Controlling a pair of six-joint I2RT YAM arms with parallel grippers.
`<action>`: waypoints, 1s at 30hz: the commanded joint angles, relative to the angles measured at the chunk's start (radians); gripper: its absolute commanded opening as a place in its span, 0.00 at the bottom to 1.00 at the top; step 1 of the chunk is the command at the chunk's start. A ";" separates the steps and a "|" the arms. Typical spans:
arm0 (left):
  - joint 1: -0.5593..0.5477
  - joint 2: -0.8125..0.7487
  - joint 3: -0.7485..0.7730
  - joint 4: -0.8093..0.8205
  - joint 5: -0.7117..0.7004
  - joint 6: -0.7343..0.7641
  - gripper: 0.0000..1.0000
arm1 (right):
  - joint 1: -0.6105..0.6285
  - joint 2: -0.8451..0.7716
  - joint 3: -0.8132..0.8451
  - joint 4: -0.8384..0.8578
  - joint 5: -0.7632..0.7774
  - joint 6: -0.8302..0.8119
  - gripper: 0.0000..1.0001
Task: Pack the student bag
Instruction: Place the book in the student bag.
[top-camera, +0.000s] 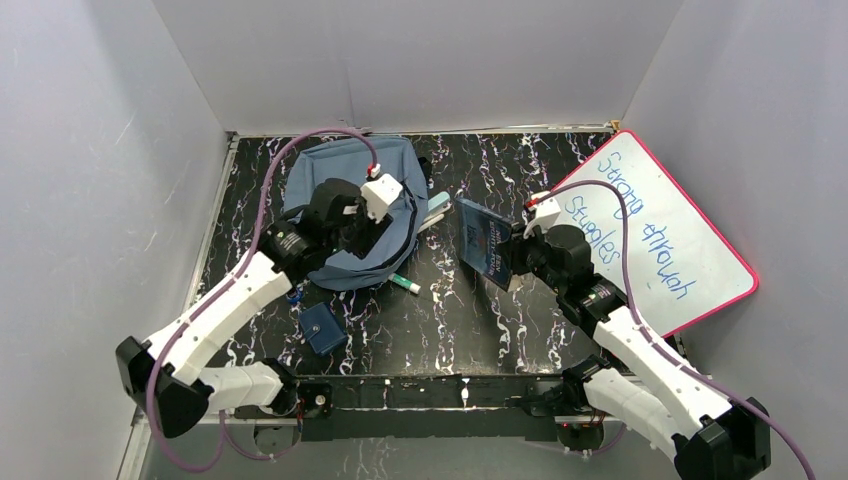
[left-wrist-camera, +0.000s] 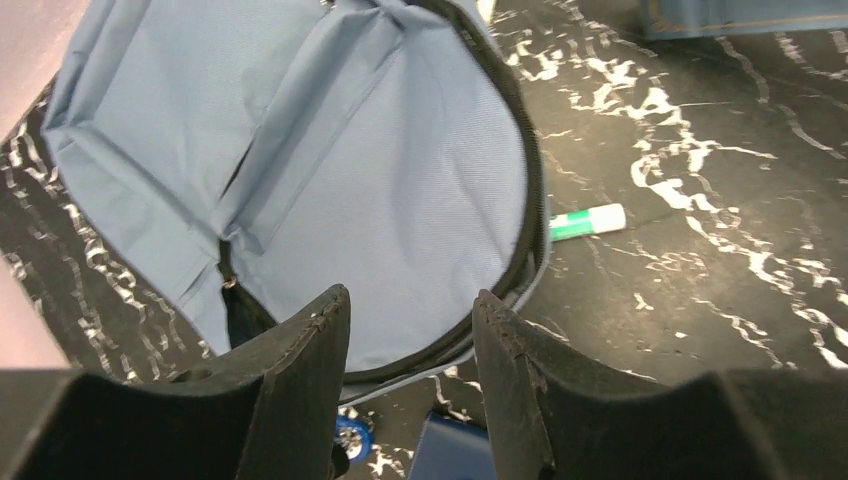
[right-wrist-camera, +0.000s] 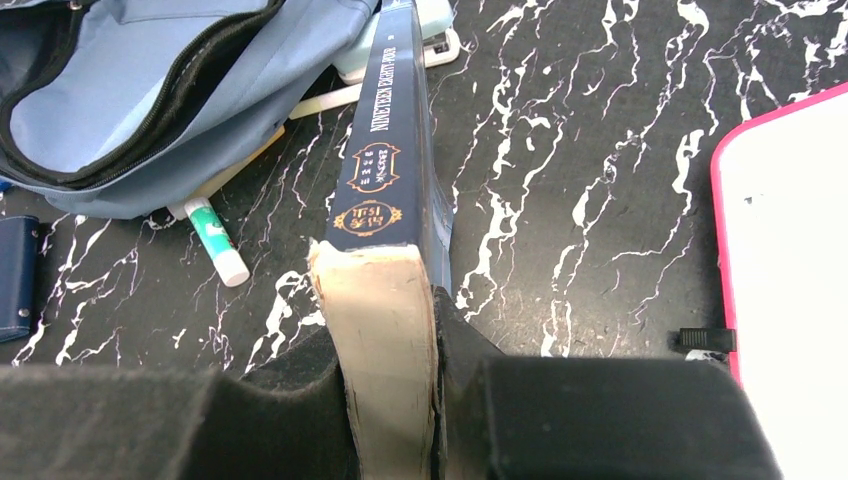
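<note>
The slate-blue student bag (top-camera: 335, 165) lies at the back left of the table, its black-zippered main opening (left-wrist-camera: 380, 180) unzipped and gaping. My left gripper (top-camera: 368, 238) hovers over the bag's near rim; its jaws (left-wrist-camera: 410, 300) stand apart with nothing between them. My right gripper (top-camera: 515, 255) is shut on a dark-blue hardback book (top-camera: 487, 243), held on edge above the table to the right of the bag. In the right wrist view the book's spine (right-wrist-camera: 385, 150) points away, towards the bag (right-wrist-camera: 130, 100), and my right gripper (right-wrist-camera: 388, 320) clamps its pale page edge.
A green-and-white glue stick (top-camera: 405, 284) lies by the bag's near right rim. A small dark-blue pouch (top-camera: 322, 328) sits nearer the bases. A pink-framed whiteboard (top-camera: 655, 235) leans at the right. A pale teal object (top-camera: 438, 205) lies beside the bag.
</note>
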 joint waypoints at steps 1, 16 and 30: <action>-0.002 -0.059 -0.061 0.084 0.174 -0.032 0.47 | -0.001 -0.007 0.023 0.169 -0.031 0.020 0.00; -0.005 0.153 -0.098 0.329 0.113 -0.136 0.50 | -0.002 -0.045 0.006 0.152 -0.011 0.033 0.00; -0.024 0.225 -0.123 0.333 0.086 -0.181 0.51 | -0.001 -0.031 -0.001 0.165 -0.025 0.042 0.00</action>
